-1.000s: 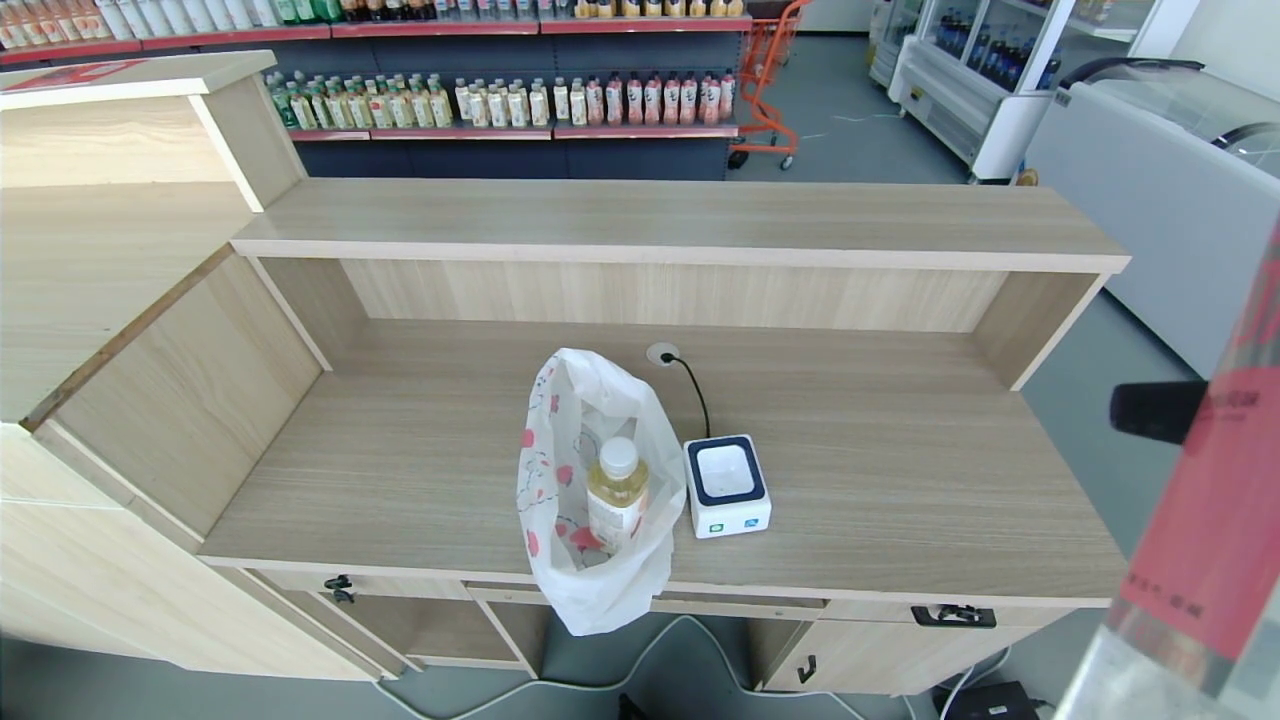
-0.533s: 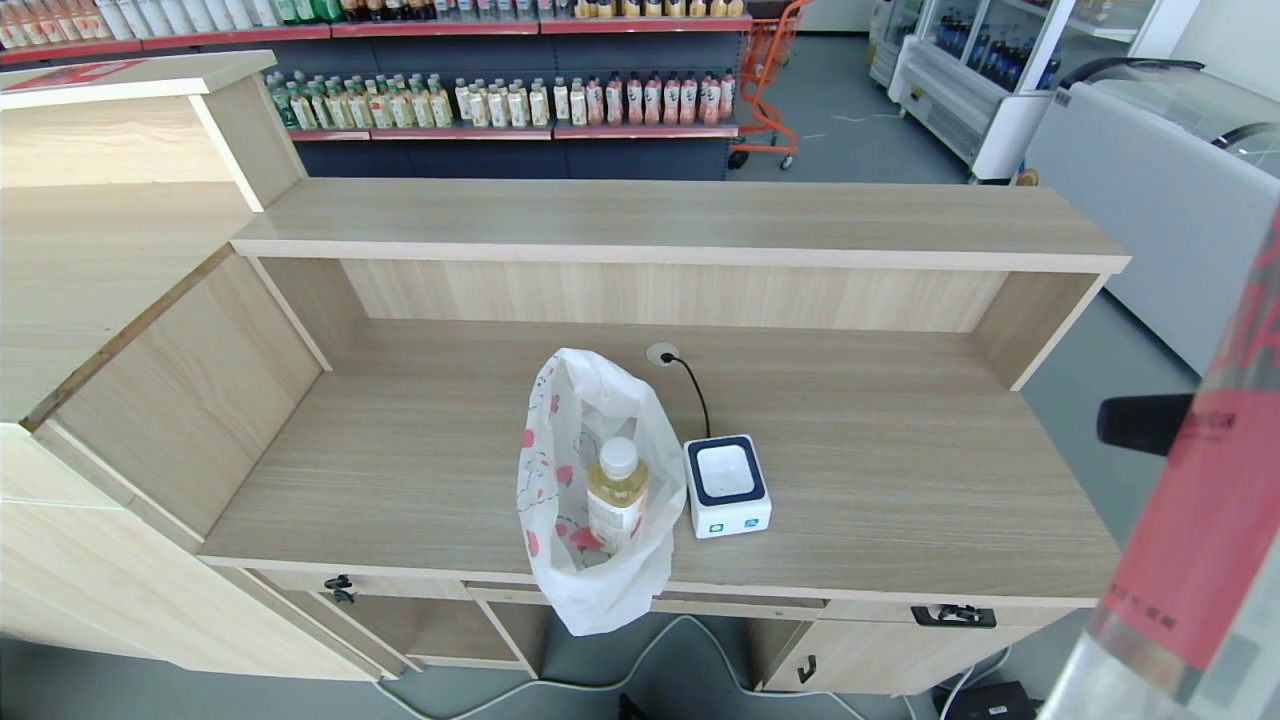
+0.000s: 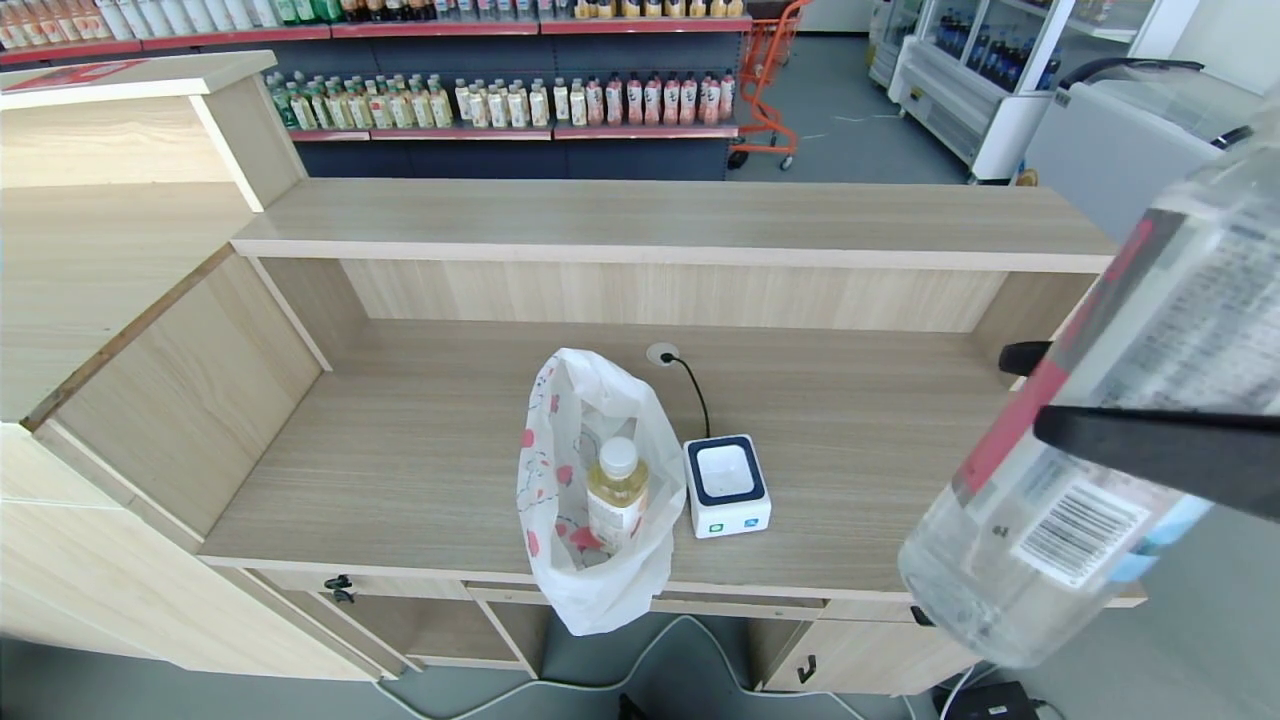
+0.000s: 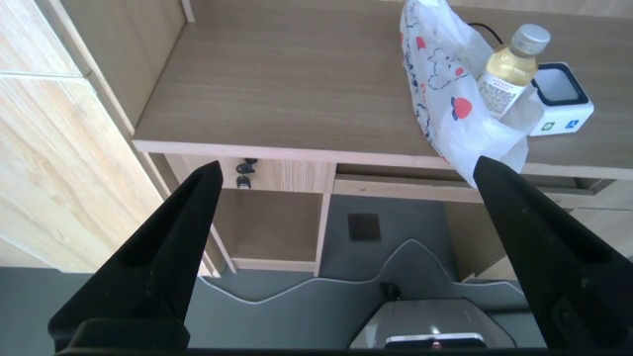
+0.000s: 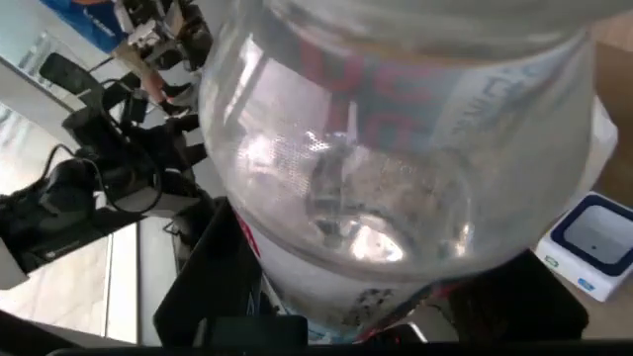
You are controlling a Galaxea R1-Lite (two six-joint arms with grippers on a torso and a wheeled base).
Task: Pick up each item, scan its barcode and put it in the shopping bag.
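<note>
Head view, lower right, nearest the camera: a clear plastic bottle with a red-and-white label (image 3: 1150, 340), tilted, base toward the bottom edge, printed barcode facing the camera. The right gripper (image 3: 1022, 393) clamps it between black fingers (image 3: 1180, 455) across the label. In the right wrist view the bottle's rounded transparent shoulder (image 5: 396, 148) faces the lens.

Left wrist view: the left gripper (image 4: 346, 247) is held higher than the counter's front edge, jaws spread wide, holding nothing.

Centre: a white plastic shopping bag with red prints (image 3: 560, 470) sags over the front edge of the light wooden counter (image 3: 400, 470). It contains an upright yellow drink bottle with a white cap (image 3: 617, 490). Just right of the bag sits a white box scanner with a dark-framed top (image 3: 727, 485), its black cable (image 3: 690, 385) running to a hole farther back.

Top: shop shelves of bottles (image 3: 500, 100).
</note>
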